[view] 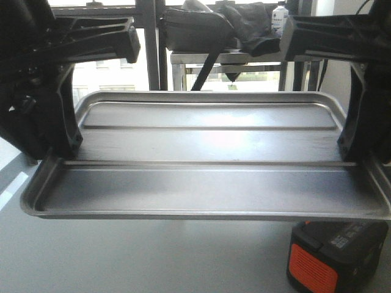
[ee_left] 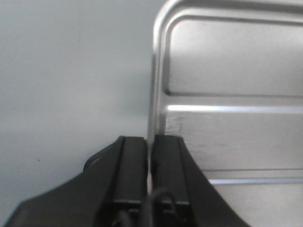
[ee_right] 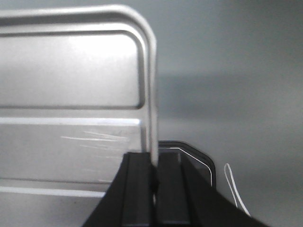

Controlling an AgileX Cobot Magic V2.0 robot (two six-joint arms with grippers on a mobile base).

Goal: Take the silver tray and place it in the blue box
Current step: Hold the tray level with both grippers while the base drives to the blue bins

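Pinching opposite rims of the silver tray (view: pixel 208 146), left gripper (ee_left: pixel 149 142) and right gripper (ee_right: pixel 154 158); orange-faced black pack (view: pixel 336 256) below.

The silver tray (view: pixel 208 146) fills the middle of the view, set lengthwise from side to side and tipped so its floor faces the camera, with two long ridges running along it. The left gripper (view: pixel 64 149), black, comes down onto the tray's left short rim, and the right gripper (view: pixel 356 146) meets the right short rim in the same way. Below the tray lies the grey tabletop (view: pixel 153 256); toward its near right side sits a black block with an orange face (view: pixel 333 256), just under the tray's near right corner. Beyond the far rim stand a dark window frame (view: pixel 153 49), a dark bag (view: pixel 195 27) on a metal stand (view: pixel 183 61) and a white bottle (view: pixel 279 17)
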